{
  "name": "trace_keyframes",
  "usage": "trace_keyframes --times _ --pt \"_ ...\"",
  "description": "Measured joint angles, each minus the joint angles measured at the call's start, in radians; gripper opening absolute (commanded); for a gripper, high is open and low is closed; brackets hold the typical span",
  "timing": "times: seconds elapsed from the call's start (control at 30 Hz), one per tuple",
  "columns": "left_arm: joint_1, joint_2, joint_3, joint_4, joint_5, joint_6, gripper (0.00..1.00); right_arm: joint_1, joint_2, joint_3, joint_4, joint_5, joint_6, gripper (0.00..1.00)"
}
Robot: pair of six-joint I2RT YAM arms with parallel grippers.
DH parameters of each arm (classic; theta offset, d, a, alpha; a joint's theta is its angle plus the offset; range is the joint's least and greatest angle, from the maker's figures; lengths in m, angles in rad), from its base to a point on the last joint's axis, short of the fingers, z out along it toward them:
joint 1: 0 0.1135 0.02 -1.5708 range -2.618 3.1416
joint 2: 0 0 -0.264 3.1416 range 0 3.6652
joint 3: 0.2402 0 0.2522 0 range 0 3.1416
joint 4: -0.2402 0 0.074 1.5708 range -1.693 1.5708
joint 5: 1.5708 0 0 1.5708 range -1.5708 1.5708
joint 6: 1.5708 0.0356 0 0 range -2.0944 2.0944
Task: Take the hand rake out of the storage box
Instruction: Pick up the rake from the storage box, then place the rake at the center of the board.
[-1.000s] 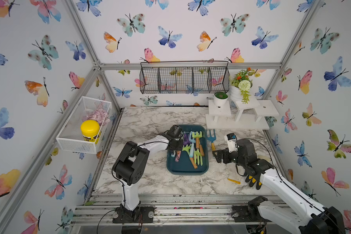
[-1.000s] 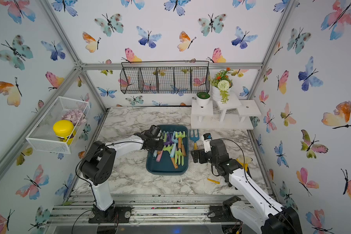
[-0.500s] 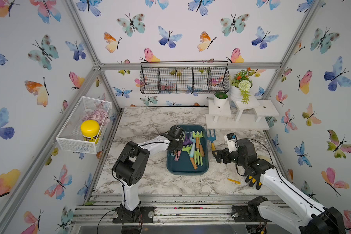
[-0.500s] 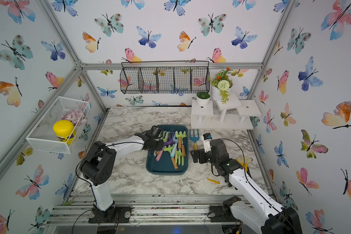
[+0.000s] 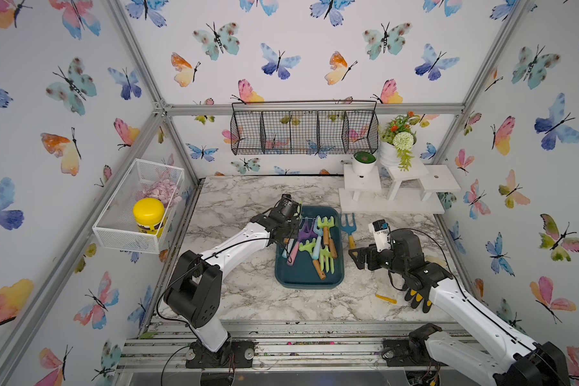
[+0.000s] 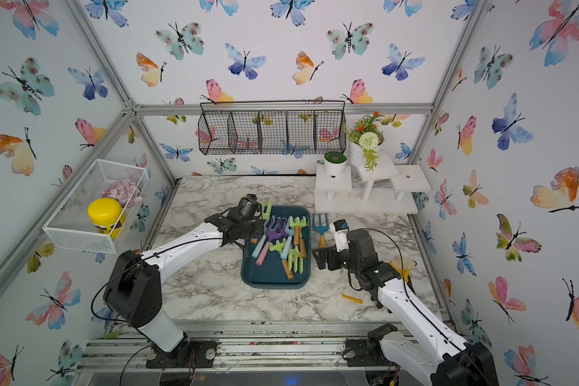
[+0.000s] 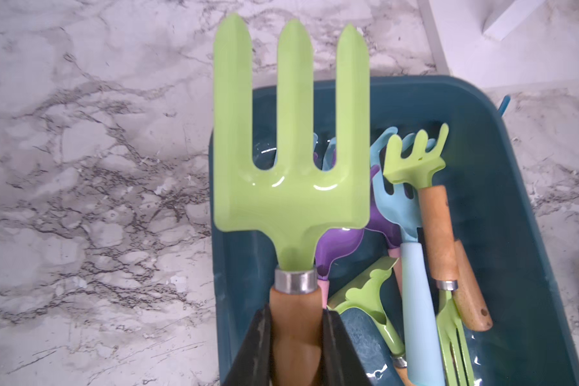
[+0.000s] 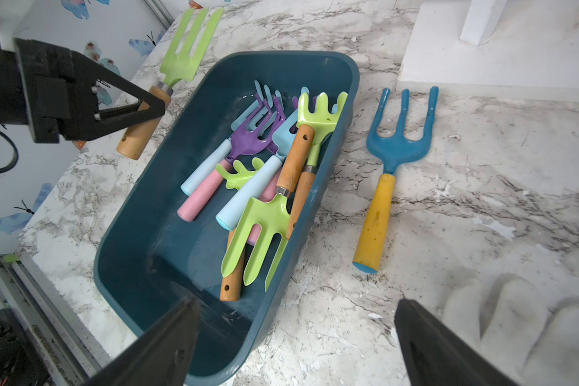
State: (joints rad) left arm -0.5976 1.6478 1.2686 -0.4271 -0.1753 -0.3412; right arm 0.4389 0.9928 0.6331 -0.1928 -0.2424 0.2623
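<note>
The dark teal storage box (image 5: 310,284) (image 6: 274,284) (image 8: 154,234) lies mid-table with several coloured garden tools in it. My left gripper (image 7: 296,314) (image 8: 147,110) (image 6: 254,229) is shut on the wooden handle of a lime-green three-tined hand rake (image 7: 291,187) (image 8: 184,56) (image 5: 298,208). The rake hangs lifted over the box's left rim and the marble beside it, tines pointing to the back wall. My right gripper (image 8: 295,320) (image 5: 356,257) stands open and holds nothing, low by the box's right front corner.
A blue fork with a yellow handle (image 5: 349,227) (image 8: 398,147) lies on the marble right of the box. A white stepped stand with pots (image 5: 391,197) is at the back right. Gloves (image 5: 418,297) and a small yellow piece (image 5: 385,298) lie near the right arm.
The left gripper has risen and shifted left with the green rake, bringing it from inside the box up over its left rim. The right arm has not moved.
</note>
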Motion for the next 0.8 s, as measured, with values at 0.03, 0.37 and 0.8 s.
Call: trace_keyframes --times 0.03,0.37,0.8 --pt "0.0 -0.011 0.006 -0.007 -0.011 0.0 0.09 0.0 0.001 0.0 0.0 -0.01 0.001 0.98" --pt "0.068 -0.023 0.005 -0.02 -0.055 0.015 0.09 0.0 -0.002 0.0 -0.002 -0.069 0.006 0.98" --pt "0.272 0.087 0.096 0.005 -0.04 0.108 0.09 0.0 0.002 -0.015 0.003 -0.087 0.002 0.98"
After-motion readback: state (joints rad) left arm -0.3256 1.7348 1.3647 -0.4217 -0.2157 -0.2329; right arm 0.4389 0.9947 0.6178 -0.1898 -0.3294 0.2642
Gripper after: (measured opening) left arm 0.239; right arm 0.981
